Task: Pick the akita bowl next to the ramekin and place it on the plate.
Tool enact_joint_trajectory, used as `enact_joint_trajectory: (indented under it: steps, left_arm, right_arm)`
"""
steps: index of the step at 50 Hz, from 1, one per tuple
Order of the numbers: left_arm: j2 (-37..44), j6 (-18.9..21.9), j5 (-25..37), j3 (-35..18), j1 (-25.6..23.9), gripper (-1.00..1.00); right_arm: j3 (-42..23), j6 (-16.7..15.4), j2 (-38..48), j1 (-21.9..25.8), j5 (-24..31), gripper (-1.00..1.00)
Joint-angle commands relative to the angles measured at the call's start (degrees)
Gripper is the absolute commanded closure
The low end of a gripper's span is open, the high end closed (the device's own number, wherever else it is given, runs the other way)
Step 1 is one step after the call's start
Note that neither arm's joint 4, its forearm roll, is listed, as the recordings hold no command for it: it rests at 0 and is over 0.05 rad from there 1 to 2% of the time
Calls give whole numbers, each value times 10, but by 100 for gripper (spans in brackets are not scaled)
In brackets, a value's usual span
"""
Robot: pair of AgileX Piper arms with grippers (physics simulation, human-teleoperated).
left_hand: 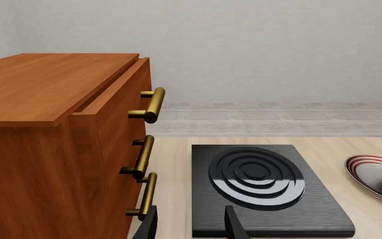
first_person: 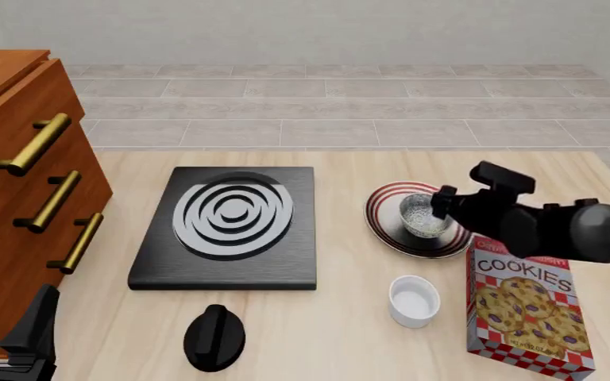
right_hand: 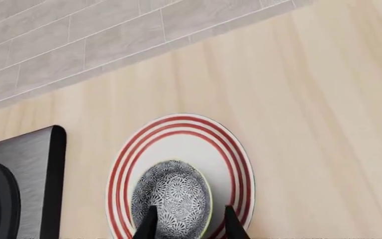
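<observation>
My right claw (right_hand: 186, 221) hangs over the round white plate with red rings (right_hand: 234, 149), fingers straddling the near rim of the small speckled grey akita bowl (right_hand: 171, 191); whether they pinch it or have let go, I cannot tell. The bowl sits mouth-up on the plate, round, with no long axis, slightly off-centre. I judge that a snagged finger as I lift could tip it or drag it off, towards the plain white ramekin (first_person: 413, 300).
</observation>
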Motion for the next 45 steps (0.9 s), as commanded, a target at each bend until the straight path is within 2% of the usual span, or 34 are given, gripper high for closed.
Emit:
enact_joint_trajectory:
  steps: [1,45]
  left_arm:
    - [0,0,0,0,0,-100]
    - [0,0,0,0,0,-100]
  right_arm:
    - [2,2,-30,3,15,-100]
    - [48,6,-151,-4,56,-100]
